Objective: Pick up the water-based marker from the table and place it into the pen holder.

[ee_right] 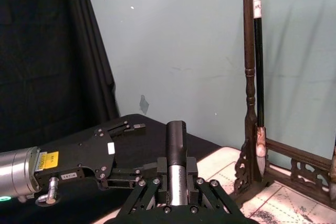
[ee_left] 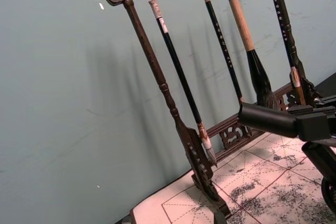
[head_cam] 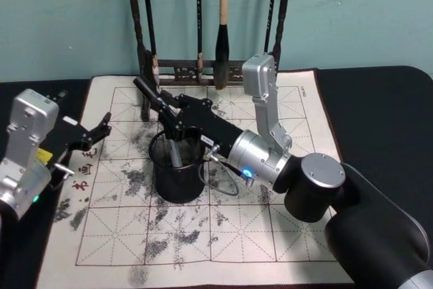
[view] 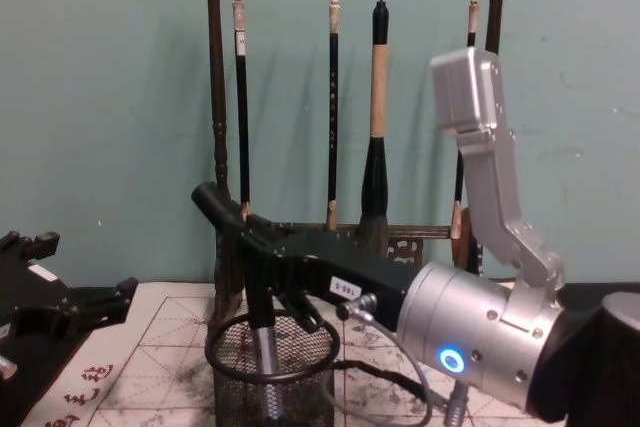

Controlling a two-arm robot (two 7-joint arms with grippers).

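The water-based marker [head_cam: 149, 94] has a black cap and a grey barrel. It is tilted, cap up and towards the rack, with its lower end inside the pen holder [head_cam: 177, 186], a black mesh cup on the stained mat. My right gripper [head_cam: 173, 128] is shut on the barrel just above the cup's rim. From the chest, the marker [view: 262, 342] dips into the pen holder [view: 305, 379] below the right gripper [view: 264, 285]. The right wrist view has the marker [ee_right: 176, 145] between the fingers [ee_right: 148, 191]. My left gripper [head_cam: 100, 133] is open at the mat's left edge.
A tall dark wooden brush rack [head_cam: 203, 65] with several hanging brushes stands at the back of the mat [head_cam: 270, 235], just behind the cup. The right arm's cable [head_cam: 226, 179] loops beside the cup. Dark table surface [head_cam: 379, 113] lies to the right.
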